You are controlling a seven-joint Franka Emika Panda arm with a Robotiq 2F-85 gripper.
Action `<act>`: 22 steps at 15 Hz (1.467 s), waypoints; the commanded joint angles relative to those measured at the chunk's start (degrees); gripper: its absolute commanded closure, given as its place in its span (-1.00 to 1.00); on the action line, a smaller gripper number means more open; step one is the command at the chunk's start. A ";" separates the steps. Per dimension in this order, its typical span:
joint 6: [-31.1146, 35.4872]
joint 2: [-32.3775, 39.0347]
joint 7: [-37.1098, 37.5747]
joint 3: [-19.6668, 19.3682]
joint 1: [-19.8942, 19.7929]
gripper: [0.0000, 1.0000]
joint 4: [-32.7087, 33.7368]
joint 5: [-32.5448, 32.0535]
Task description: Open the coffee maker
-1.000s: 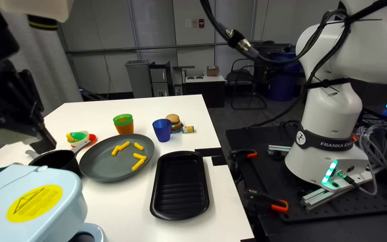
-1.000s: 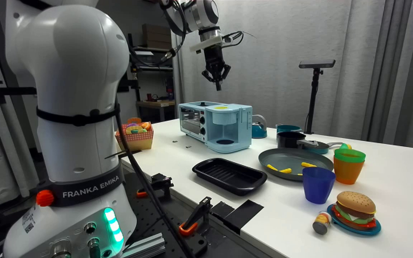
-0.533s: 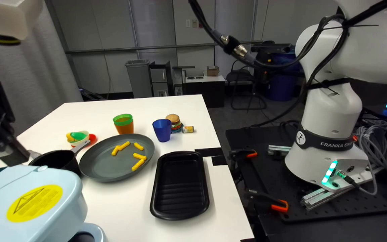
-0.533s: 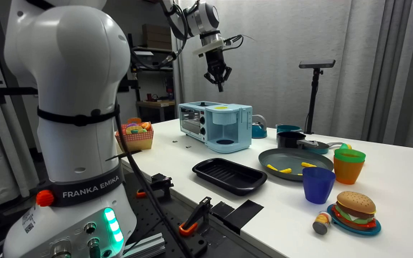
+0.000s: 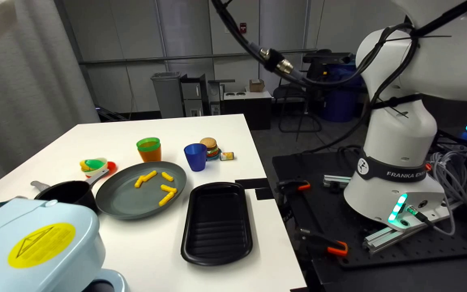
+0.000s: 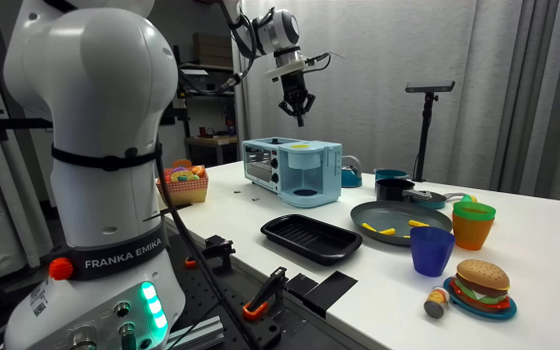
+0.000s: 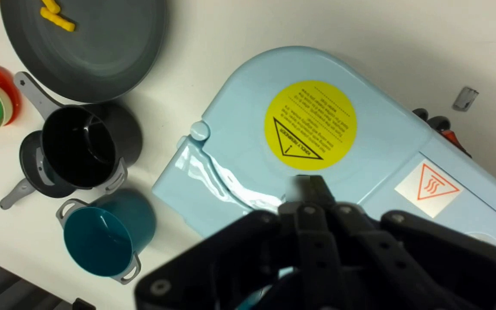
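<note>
The pale blue coffee maker stands on the white table, joined to an oven part with a glass door. Its rounded top with a round yellow sticker lies shut. The coffee maker also shows at the near left in an exterior view and fills the middle of the wrist view. My gripper hangs above and behind it, apart from it, pointing down. In the wrist view, the gripper has its fingers together with nothing between them, over the lid just below the sticker. In an exterior view, only a dark part shows at the left edge.
A black pot, a teal pot and a grey pan with yellow pieces stand beside the coffee maker. A black oblong tray lies in front. A teal kettle stands behind. A blue cup and toy burger are farther off.
My gripper has moved slightly down and to the right in an exterior view. In an exterior view it has slid left, nearly out of frame. The coffee maker has not moved.
</note>
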 commanded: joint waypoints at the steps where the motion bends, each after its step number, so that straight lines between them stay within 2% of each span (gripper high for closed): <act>1: 0.10 3.07 1.47 -1.09 1.24 1.00 3.92 0.04; 22: 1.36 10.53 1.40 -2.53 1.51 1.00 9.60 1.82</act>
